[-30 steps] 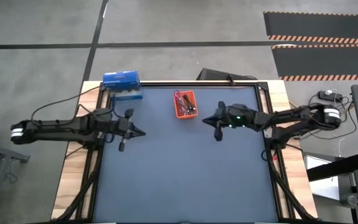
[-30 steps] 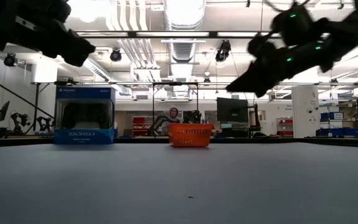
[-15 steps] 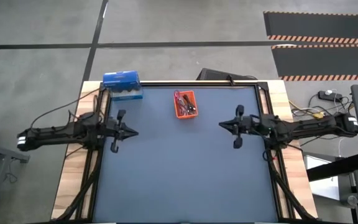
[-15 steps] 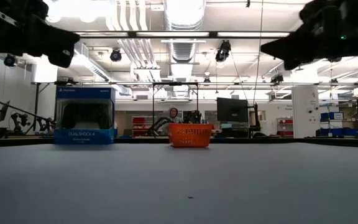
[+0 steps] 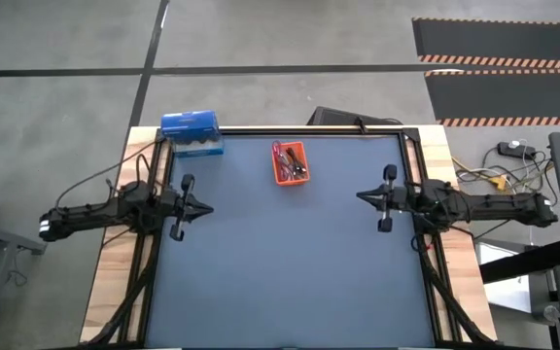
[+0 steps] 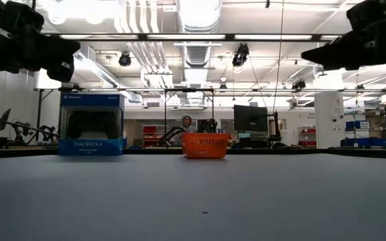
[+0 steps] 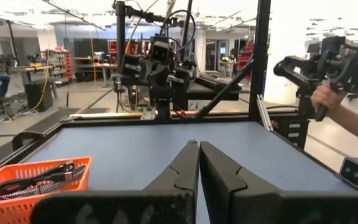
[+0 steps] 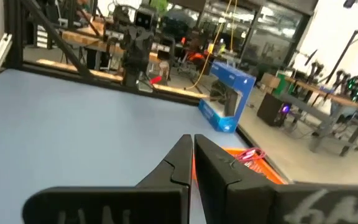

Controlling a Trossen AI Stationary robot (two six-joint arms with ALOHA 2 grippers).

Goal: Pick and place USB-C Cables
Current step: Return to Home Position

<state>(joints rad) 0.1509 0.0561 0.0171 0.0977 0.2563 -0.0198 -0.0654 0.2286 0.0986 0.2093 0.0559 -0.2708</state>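
The USB-C cables lie bundled inside the small orange tray (image 5: pixel 290 162), which stands on the blue mat near the far edge. Black cables (image 7: pixel 33 174) show over the tray's rim in the left wrist view. A magenta-pink cable (image 8: pixel 251 154) shows in the right wrist view. I cannot make out the white cable. My left gripper (image 5: pixel 208 207) hovers over the mat's left part, shut and empty (image 7: pixel 199 148). My right gripper (image 5: pixel 360 197) hovers over the right part, also shut and empty (image 8: pixel 192 144). Both point toward the table's middle.
A blue DualShock box (image 5: pixel 192 132) stands upright at the far left corner. Black frame bars run along the table's sides (image 5: pixel 418 170). A person's hand (image 7: pixel 328 96) holds a device beyond the table's near edge. Bare mat (image 5: pixel 290 272) stretches between the arms and the near edge.
Both arms have drawn back from the table's middle. The right gripper has moved from beside the orange tray toward the right edge, has risen and has levelled out. The left gripper has moved toward the left edge. The cables and the tray have stayed put.
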